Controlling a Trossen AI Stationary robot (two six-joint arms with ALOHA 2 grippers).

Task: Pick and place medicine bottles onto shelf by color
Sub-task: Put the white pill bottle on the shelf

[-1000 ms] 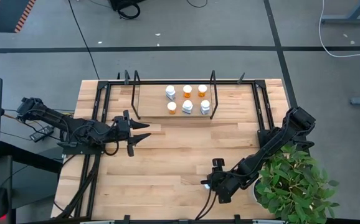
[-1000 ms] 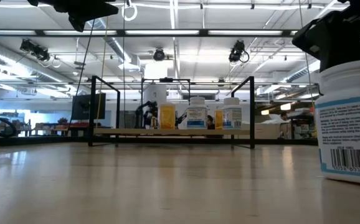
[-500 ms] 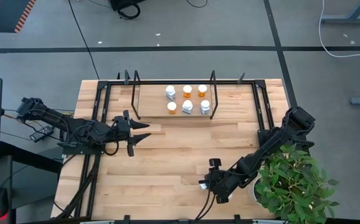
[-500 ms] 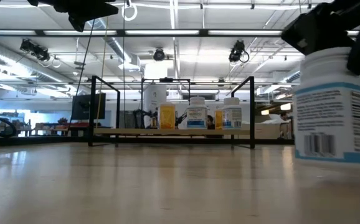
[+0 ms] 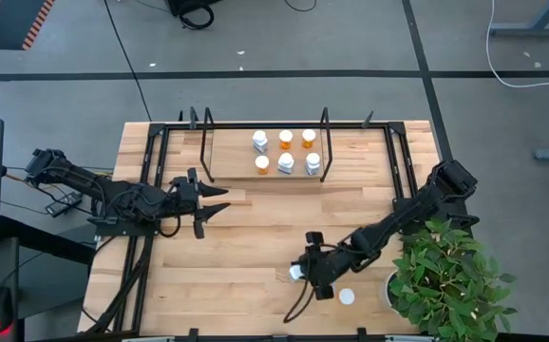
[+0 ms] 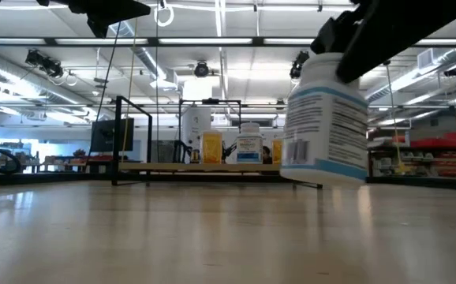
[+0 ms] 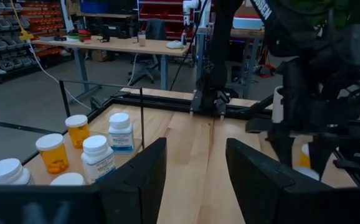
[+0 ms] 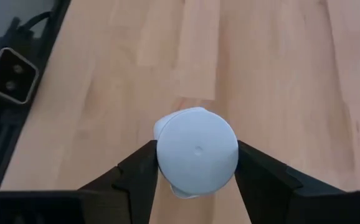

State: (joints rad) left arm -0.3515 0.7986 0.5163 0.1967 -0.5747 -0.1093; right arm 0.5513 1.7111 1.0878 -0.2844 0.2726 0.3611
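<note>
White-capped orange and white bottles (image 5: pixel 285 152) on the pale wooden shelf (image 5: pixel 236 166).

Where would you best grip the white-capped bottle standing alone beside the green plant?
Grip the white-capped bottle by its round cap, from straight above: it stands upright, cap up, and the leafy plant crowds one side. The right gripper holds a white bottle that way.

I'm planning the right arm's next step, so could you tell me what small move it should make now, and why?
Probably carry the white bottle toward the shelf. The right gripper is shut on its cap and it hangs clear of the table, while six bottles already stand on the shelf. The left gripper waits open beside it.
</note>
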